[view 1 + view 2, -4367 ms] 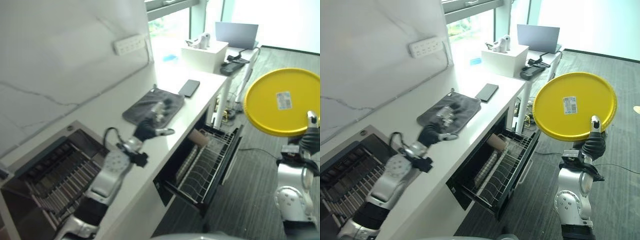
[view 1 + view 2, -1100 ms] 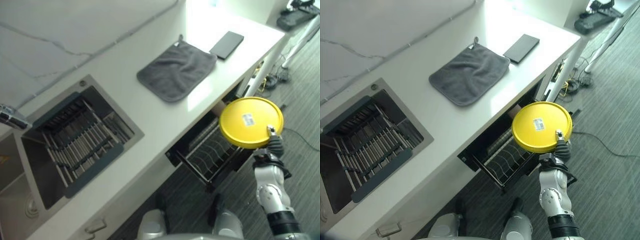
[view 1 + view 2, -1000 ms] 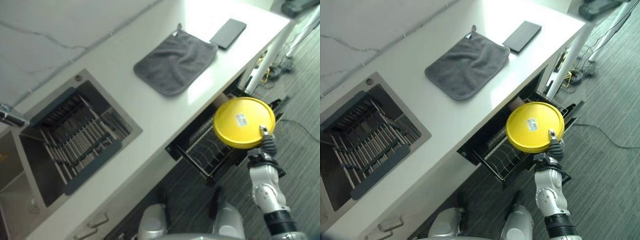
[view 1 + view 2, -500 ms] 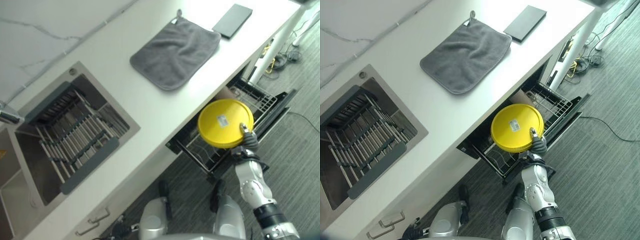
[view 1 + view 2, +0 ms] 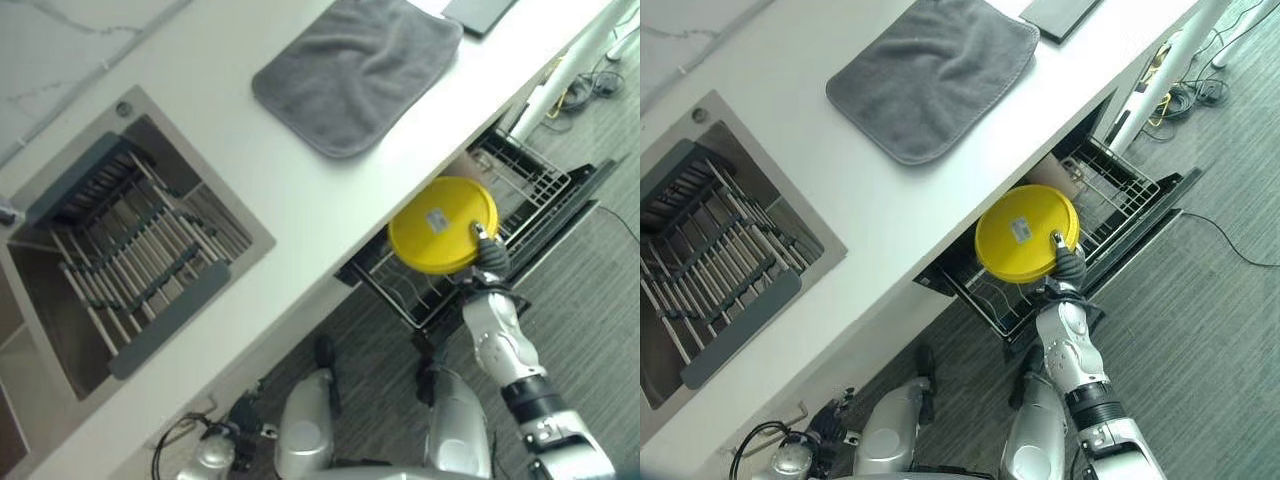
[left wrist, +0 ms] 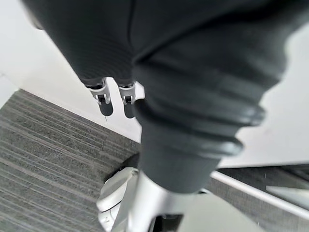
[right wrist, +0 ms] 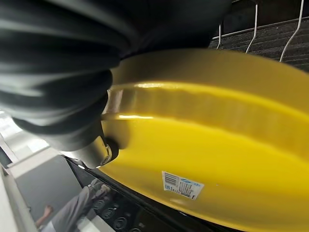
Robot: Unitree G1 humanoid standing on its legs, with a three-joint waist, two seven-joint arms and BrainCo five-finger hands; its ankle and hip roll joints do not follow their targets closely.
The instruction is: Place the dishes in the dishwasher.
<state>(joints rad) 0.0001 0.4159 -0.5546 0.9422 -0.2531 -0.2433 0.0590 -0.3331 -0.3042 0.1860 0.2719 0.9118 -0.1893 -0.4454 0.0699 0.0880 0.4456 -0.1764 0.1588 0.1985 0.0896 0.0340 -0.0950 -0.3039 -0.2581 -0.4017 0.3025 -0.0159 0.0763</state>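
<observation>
Lowering: our right hand (image 5: 1068, 266), clamped on the plate (image 5: 1025, 238), has brought it down over the rack (image 5: 1110, 205).
Meaning: slotting comes next.
Left hand (image 6: 116, 99): empty.

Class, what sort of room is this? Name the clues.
Most likely a kitchen: a sink with a drying rack set into a white counter, and a pulled-out dishwasher rack over which the right hand holds a yellow plate.
</observation>
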